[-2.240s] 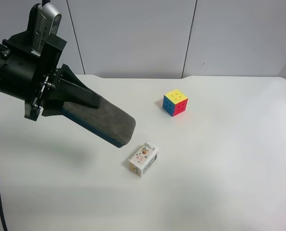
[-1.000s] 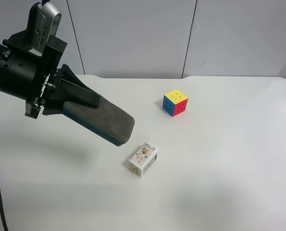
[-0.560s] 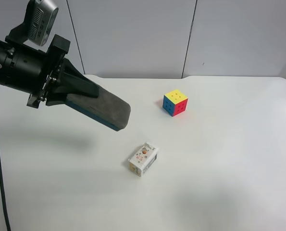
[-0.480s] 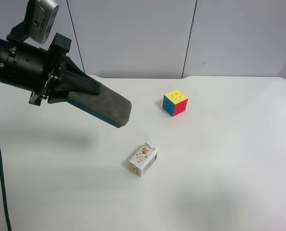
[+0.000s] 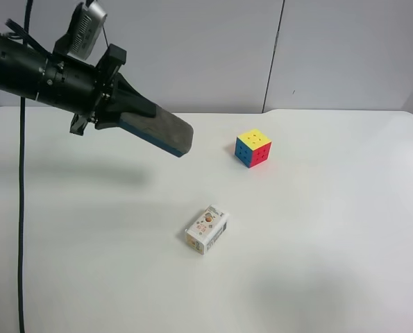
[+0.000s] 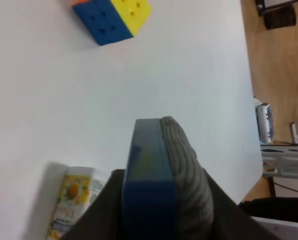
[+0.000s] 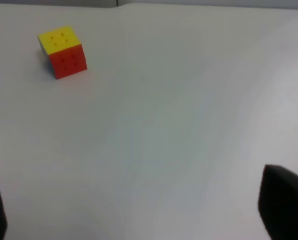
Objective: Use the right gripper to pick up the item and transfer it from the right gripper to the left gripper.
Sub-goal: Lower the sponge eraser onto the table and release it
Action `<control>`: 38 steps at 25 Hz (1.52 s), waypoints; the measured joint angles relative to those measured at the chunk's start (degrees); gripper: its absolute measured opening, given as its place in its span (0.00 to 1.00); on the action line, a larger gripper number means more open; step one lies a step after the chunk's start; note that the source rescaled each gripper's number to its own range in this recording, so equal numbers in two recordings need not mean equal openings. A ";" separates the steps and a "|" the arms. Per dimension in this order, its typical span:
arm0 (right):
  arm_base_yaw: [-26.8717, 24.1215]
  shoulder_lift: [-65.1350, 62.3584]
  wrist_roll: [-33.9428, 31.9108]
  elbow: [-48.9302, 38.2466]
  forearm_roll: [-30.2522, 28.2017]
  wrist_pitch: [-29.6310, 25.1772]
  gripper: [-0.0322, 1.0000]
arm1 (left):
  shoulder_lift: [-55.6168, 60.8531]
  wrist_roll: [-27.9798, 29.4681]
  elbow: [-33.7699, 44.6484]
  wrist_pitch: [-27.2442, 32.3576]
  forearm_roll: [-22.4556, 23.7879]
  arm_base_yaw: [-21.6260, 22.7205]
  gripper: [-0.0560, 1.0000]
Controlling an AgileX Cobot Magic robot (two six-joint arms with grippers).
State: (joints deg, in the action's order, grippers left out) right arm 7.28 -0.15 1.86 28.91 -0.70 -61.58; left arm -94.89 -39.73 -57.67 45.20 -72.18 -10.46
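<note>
Small white printed box (image 5: 207, 229) lay flat and ungripped, well apart from a puzzle cube (image 5: 253, 148) that sat yellow face up.

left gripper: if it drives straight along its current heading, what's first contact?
Likely bare table just beside the Rubik's cube, judging by the left wrist view: the left gripper aims past its yellow face. Depth is unclear, so a graze is possible.

Right gripper (image 7: 141, 212) — fingers (image 7: 285, 202) cropped to dark corners; in left wrist view, carton (image 6: 68, 200) edge-cut, part-hidden behind left gripper (image 6: 161, 150) — print illegible.
</note>
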 joint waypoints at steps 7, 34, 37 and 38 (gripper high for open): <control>0.00 0.00 0.00 0.00 0.00 0.00 0.99 | -6.93 -6.23 -0.12 -2.22 -4.95 0.00 0.07; 0.00 0.00 0.00 0.00 0.00 0.00 0.99 | -13.36 -12.23 -0.12 -15.91 -5.24 0.00 0.79; 0.00 0.00 0.00 0.00 0.00 0.00 0.99 | -13.36 -12.23 -0.12 -15.81 -5.07 0.00 0.96; 0.00 0.00 0.00 0.00 0.00 0.00 0.99 | -13.36 -12.23 -0.12 -15.81 -5.07 0.00 0.98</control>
State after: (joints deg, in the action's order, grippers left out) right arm 7.28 -0.15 1.86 28.91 -0.70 -61.58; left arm -108.25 -51.96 -57.80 29.39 -77.26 -10.46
